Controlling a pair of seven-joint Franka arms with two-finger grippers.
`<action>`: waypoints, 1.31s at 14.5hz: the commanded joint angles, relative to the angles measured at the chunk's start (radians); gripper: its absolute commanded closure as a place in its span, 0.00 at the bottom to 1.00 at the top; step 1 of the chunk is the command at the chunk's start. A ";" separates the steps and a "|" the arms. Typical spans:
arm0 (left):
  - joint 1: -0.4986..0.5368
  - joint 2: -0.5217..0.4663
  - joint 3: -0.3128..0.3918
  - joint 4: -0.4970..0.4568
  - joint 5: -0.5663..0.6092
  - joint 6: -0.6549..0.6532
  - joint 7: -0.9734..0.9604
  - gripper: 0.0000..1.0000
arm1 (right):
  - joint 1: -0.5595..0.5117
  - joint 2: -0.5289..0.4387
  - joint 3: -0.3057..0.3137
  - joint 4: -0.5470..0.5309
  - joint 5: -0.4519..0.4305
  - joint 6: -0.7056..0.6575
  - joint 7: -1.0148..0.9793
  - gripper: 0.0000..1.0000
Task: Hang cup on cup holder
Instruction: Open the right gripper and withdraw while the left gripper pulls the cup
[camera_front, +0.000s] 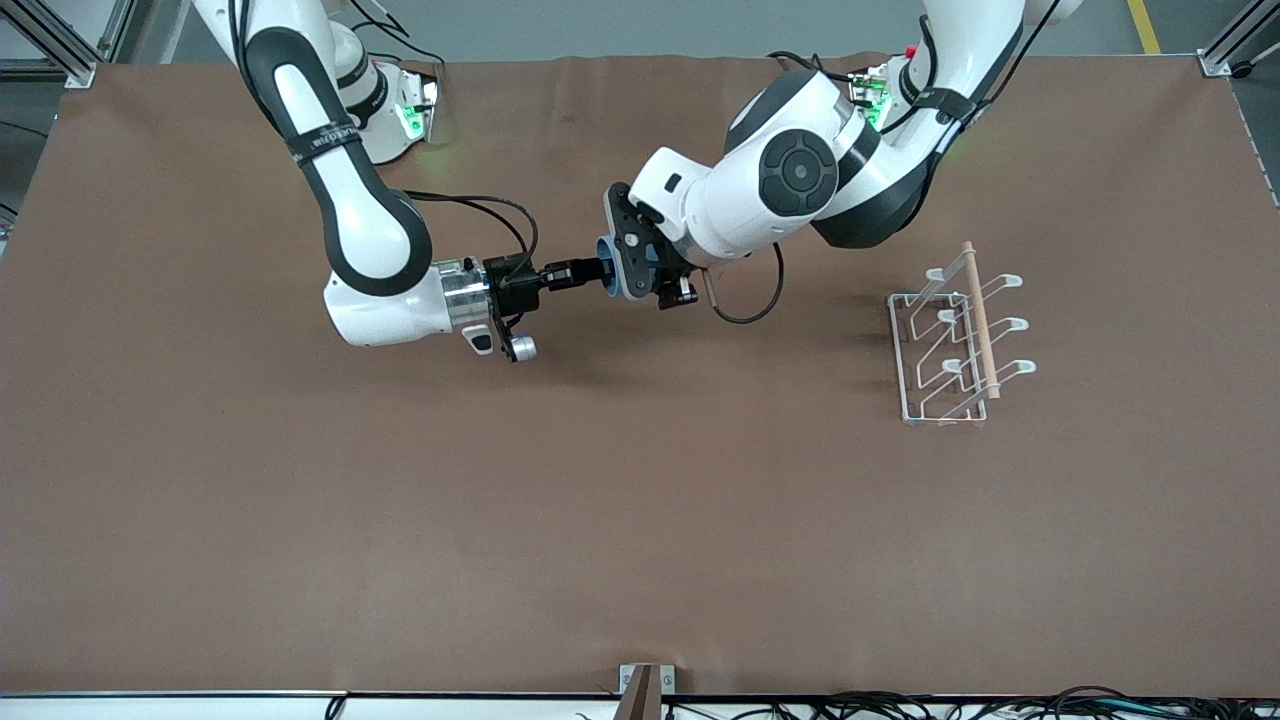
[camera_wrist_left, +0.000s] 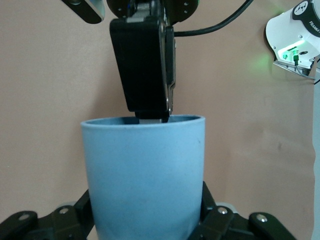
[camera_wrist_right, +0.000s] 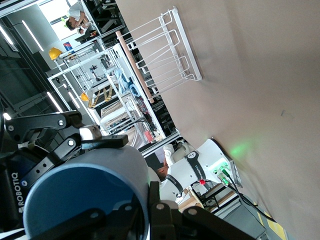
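**Two grippers, one cup, mid-air over the table**

Both arms meet above the middle of the brown table, and the light-blue cup sits right between them. The left gripper, reaching in from the left arm's end, is clamped around the cup's body; its black fingers press against the lower wall on both sides in the left wrist view. The right gripper comes in level from the right arm's side, its dark fingers drawn together on the cup's rim, one finger dipping just inside the mouth. From the front the cup is mostly hidden behind the left gripper's flange, so only a sliver of blue shows there. It appears that both grippers grip it at once, though how firmly the right one bites is hard to judge.

The cup holder, a white wire rack with a wooden rod along its top, stands on the table well apart, toward the left arm's end. Its looped prongs carry nothing.
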 joint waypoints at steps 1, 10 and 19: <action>0.005 0.001 -0.002 0.007 -0.002 -0.005 -0.020 0.77 | 0.003 -0.012 -0.009 -0.009 0.031 -0.004 0.000 0.00; 0.041 -0.052 0.009 0.010 0.269 -0.253 -0.181 0.93 | -0.197 -0.037 -0.027 0.015 -0.187 -0.006 0.011 0.00; 0.133 -0.108 0.007 0.017 0.696 -0.448 0.021 1.00 | -0.405 -0.115 -0.087 0.132 -0.851 0.006 0.158 0.00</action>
